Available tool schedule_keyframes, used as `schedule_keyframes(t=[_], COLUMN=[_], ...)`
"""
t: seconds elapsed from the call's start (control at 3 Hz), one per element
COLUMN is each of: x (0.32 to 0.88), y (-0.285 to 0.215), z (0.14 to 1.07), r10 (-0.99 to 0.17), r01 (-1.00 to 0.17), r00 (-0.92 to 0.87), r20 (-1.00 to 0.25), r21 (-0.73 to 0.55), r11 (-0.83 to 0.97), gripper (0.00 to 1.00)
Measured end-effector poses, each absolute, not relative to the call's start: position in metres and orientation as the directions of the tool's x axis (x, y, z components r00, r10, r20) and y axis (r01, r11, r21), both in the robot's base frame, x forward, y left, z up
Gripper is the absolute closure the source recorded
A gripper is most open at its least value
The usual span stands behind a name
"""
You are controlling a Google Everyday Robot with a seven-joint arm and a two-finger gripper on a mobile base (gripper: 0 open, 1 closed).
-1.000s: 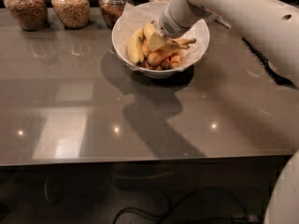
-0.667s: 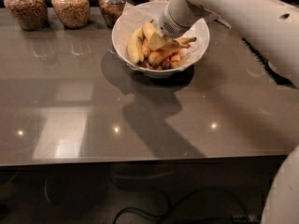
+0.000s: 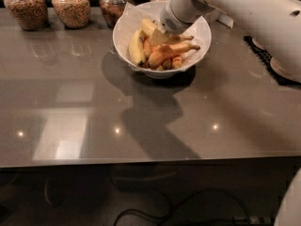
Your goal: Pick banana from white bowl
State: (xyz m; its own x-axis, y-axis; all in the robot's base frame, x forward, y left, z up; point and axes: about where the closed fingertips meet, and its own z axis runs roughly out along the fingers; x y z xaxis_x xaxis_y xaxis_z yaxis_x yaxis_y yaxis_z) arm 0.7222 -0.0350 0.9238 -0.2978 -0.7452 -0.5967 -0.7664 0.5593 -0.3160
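- Tool (image 3: 162, 33), at the end of the big white arm (image 3: 244, 8), sits low inside the bowl among the fruit; whether it is clenched or released cannot be told.
- Grey glossy surface (image 3: 141, 117) carries the bowl directly beneath the tool.
- Paper-lined white bowl (image 3: 123, 28) rings the tool.
- Bright-yellow banana (image 3: 136, 47) lies in the bowl just camera-left of the tool, its long axis running near to far; it looks ungrasped, and the tool is already rising.
- Orange-tinted bananas (image 3: 170, 52) lie just nearer than the tool.
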Motion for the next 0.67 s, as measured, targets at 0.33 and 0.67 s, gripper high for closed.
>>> schedule_keyframes(t=[0.33,0.67], x=[0.713,0.692], y=[-0.039,-0.047], z=[0.948,0.969], r10=[-0.740,-0.727], r01=[-0.764,-0.787], r00=[-0.239,-0.162], r20=[-0.629,-0.668], r21=[-0.348,-0.357], r11=[0.543,0.503], gripper=[1.00,1.00])
